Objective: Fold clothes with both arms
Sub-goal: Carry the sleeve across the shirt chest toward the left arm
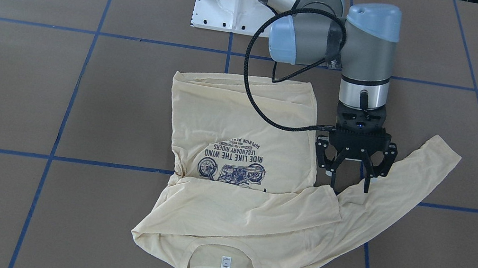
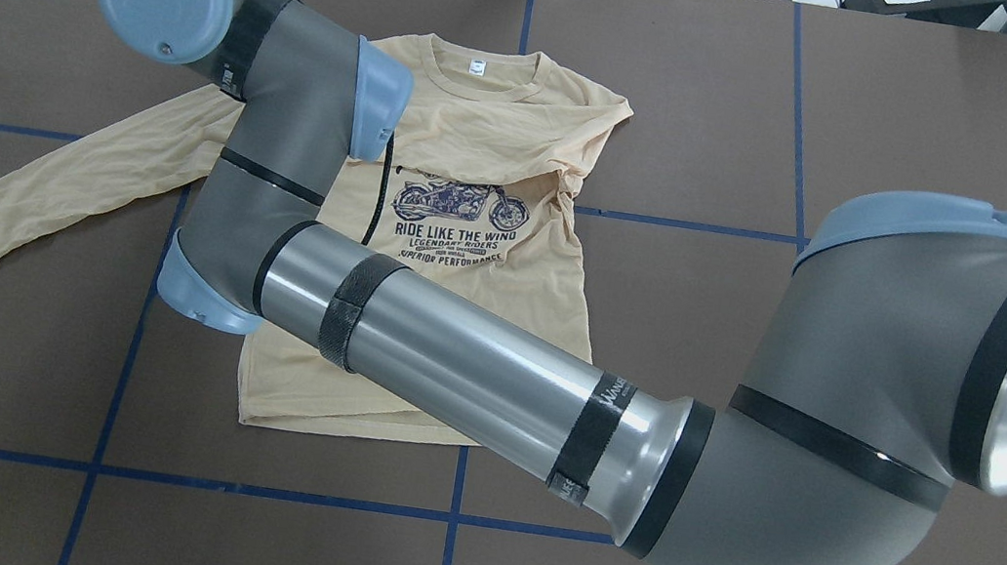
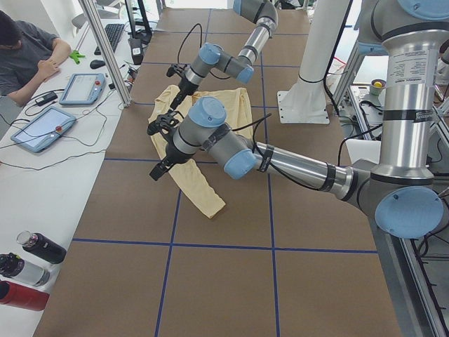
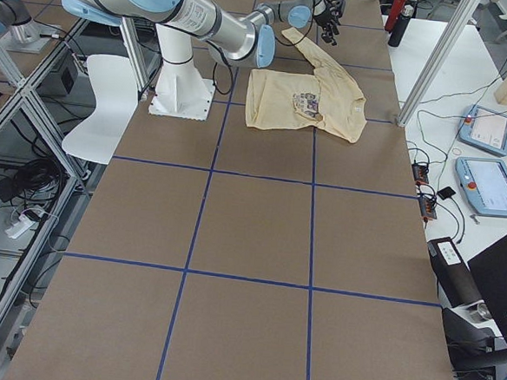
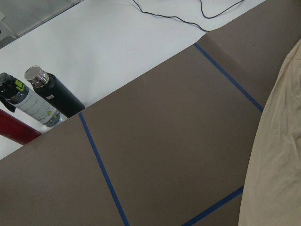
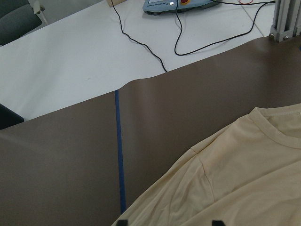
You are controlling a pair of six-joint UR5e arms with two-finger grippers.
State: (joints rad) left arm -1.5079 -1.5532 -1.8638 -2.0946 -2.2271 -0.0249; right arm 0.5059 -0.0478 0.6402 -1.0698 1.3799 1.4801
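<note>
Left gripper [image 1: 351,183] hangs with jaws spread wide and empty, the shirt [image 1: 222,117] beside them and bare table directly below. Right gripper [image 6: 168,222], tips apart and empty, has the collar [image 6: 277,129] just ahead. Closing low may snag the folded cuff [image 1: 328,205] alongside, undoing that fold.

Seen from overhead, table [image 2: 883,109] lies bare from 1 to 3 o'clock of the shirt [image 2: 485,132]. My right arm [image 2: 454,354] cuts across it, 4 to 10 o'clock, covering the hem.
</note>
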